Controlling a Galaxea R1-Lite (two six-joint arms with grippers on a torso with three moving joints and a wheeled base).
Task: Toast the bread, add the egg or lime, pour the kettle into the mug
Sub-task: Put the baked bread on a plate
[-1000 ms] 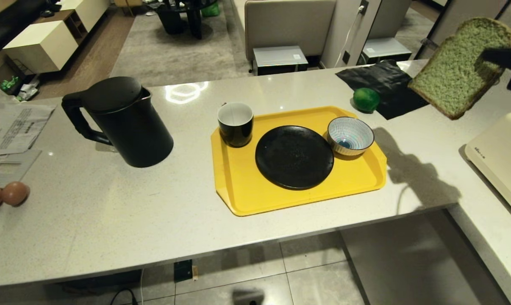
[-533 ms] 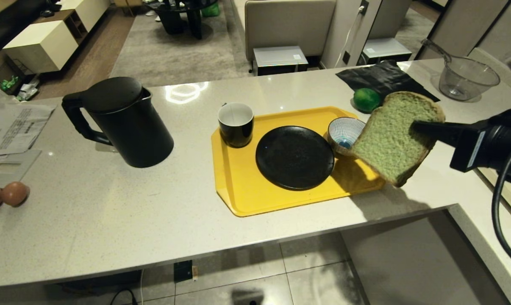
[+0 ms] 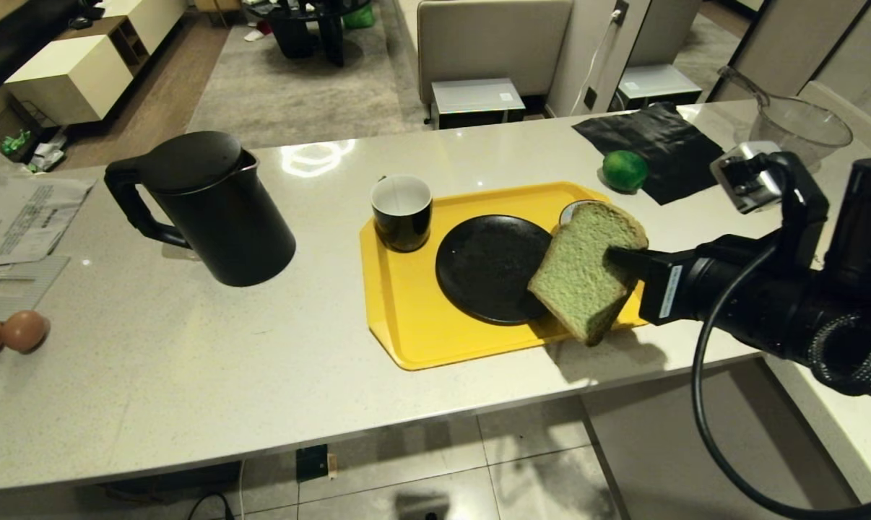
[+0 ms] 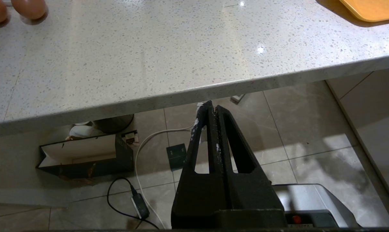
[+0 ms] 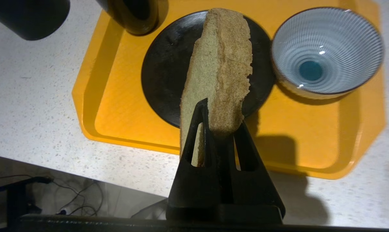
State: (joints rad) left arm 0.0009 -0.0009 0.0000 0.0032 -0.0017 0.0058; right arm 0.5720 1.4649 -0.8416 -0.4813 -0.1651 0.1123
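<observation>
Green bread [image 3: 583, 273] pinched in rt claw [image 3: 618, 258], above black plate [image 3: 490, 266]

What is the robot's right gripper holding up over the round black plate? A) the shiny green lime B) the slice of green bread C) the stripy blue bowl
B: the right gripper is shut on the slice of green bread, held on edge above the round black plate.

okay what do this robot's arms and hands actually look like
Both are matte black. Each hand, right hand and left hand, has two flat tapered fingers with triangular cutouts. The right arm carries a white label, black cable, braided hose and silver camera block.
</observation>
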